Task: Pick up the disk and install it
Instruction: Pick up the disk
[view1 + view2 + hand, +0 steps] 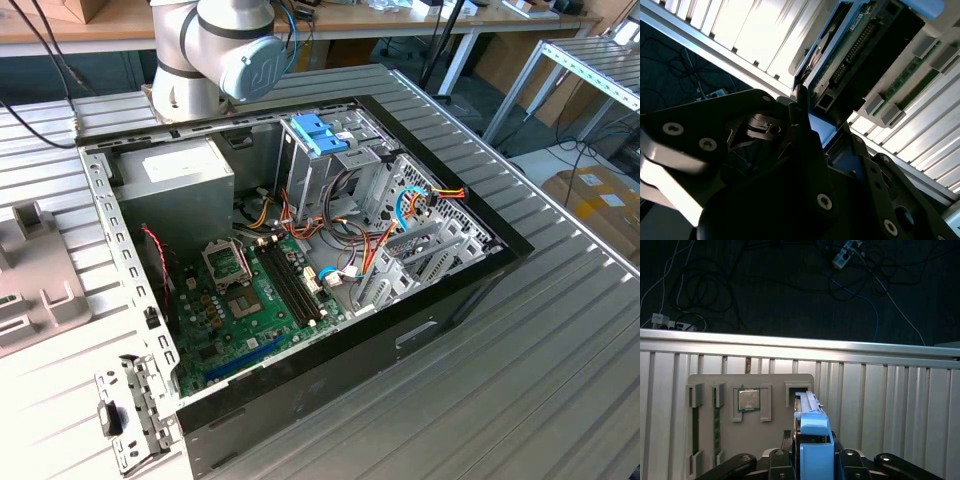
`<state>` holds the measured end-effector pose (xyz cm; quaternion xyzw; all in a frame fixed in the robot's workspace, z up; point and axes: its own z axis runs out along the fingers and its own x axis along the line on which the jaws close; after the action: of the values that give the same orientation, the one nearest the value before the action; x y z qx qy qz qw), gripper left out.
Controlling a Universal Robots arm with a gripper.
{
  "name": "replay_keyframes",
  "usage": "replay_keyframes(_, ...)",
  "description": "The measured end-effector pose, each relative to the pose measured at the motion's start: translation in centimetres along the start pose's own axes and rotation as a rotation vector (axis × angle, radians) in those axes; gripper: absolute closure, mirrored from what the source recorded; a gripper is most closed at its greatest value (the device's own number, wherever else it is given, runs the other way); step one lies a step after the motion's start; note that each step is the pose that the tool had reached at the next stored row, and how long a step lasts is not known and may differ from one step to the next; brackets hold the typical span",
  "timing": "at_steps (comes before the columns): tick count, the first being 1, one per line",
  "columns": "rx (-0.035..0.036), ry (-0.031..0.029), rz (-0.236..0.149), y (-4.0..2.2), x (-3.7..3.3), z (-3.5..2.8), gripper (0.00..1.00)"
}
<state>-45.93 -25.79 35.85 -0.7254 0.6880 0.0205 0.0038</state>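
Aluminium, ribbed and pale, the table (560, 330) carries all the rest. On it lies an open black computer case (400, 330), its side panel off. The arm (225, 50) rises from the table just beyond the case. A grey tray (30, 280) lies on the table at the exterior view's left, close beside the case.

Inside the case, a grey supply (175, 180) sits in the corner nearest the arm's base. The green board (240, 300) lies flat on the case floor, next to the supply. A tall metal cage (310, 175) stands beside the board, topped by a blue bracket (320, 135), with bundled wires running past it.

In the first wrist view the tray (775, 385) lies near the table's edge, with dark floor and loose cables (790, 290) beyond. The gripper (814, 460) hangs over the tray. Its black fingers (845, 460) are drawn narrow, one against each side of the disk (812, 435).

The disk stands on edge at the tray, light-blue rail uppermost, its far end at a raised holder there. I cannot tell whether it has left the tray. In the second wrist view the disk (850, 45) shows its green circuit side and a row of connector pins.

Two memory sticks (695, 432) stand in slots on the tray. A square chip (749, 400) lies in a frame between them and the disk.
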Motion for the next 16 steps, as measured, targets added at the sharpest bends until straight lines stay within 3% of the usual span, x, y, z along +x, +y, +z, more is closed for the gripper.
replay_keyframes(16,0.0,-0.0012,0.0,0.01,-0.02,-0.57,0.63)
